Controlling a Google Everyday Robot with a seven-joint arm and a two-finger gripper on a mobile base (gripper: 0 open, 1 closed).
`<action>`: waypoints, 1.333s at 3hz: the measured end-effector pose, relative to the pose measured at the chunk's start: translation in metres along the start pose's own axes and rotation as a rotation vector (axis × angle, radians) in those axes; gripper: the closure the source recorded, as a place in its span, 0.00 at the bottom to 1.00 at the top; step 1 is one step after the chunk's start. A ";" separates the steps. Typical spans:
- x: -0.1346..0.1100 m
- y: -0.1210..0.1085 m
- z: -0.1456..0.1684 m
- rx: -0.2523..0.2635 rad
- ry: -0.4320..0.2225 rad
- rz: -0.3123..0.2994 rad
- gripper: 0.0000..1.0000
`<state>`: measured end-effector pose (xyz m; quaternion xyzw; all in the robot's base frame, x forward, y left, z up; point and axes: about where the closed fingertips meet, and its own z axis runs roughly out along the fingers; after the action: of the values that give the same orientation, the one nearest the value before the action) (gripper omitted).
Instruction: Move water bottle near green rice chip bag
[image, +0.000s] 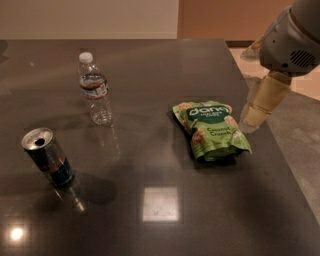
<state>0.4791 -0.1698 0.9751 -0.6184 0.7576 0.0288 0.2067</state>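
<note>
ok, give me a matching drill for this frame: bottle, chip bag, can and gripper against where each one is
Things:
1. water bottle
2. green rice chip bag
3. drink can
4. gripper

Places:
A. at the right edge of the table, just right of the bag
B. near-left, closest to the camera
C. far-left, standing upright
D. lying flat, right of centre

Pairs: 1-C, 2-D, 3-B, 4-A
</note>
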 end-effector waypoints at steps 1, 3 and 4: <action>-0.037 -0.019 0.022 -0.010 -0.091 -0.016 0.00; -0.128 -0.046 0.062 -0.015 -0.272 -0.053 0.00; -0.166 -0.052 0.078 -0.036 -0.336 -0.062 0.00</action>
<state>0.5745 -0.0053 0.9728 -0.6315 0.6924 0.1391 0.3201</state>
